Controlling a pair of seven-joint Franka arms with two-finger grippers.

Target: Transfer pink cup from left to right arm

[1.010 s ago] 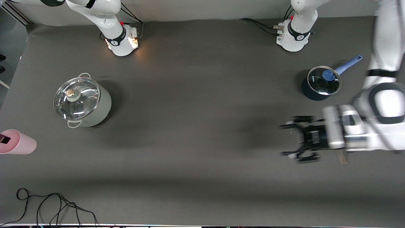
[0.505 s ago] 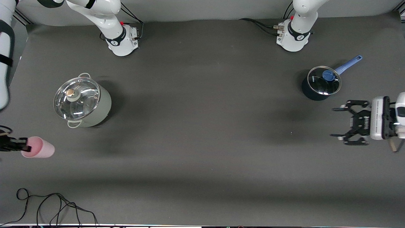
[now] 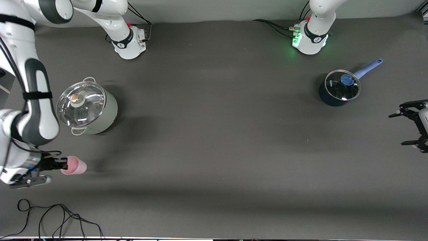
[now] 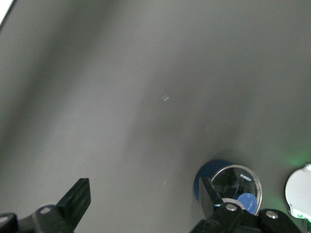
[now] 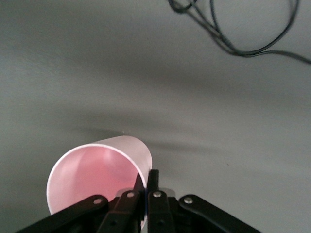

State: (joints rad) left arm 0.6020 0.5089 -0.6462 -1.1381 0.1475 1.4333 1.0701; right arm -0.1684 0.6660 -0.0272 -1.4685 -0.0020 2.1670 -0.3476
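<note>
The pink cup (image 3: 75, 165) is a small pale-pink tumbler held on its side by my right gripper (image 3: 63, 164), over the table at the right arm's end, nearer the front camera than the large steel pot. The right gripper is shut on the cup's rim. In the right wrist view the cup (image 5: 97, 177) shows its open mouth, with one finger inside the wall and one outside (image 5: 153, 182). My left gripper (image 3: 406, 129) is open and empty at the edge of the table at the left arm's end; in the left wrist view (image 4: 146, 199) its jaws stand wide apart over bare mat.
A large steel pot with a glass lid (image 3: 86, 107) stands near the right arm. A small dark-blue saucepan with a blue handle and glass lid (image 3: 338, 87) stands near the left arm; it also shows in the left wrist view (image 4: 228, 182). A black cable (image 3: 57, 217) lies at the front corner.
My right gripper has carried the pink cup in from the table's edge toward the middle. My left gripper, open, has pulled away toward the left arm's end of the table.
</note>
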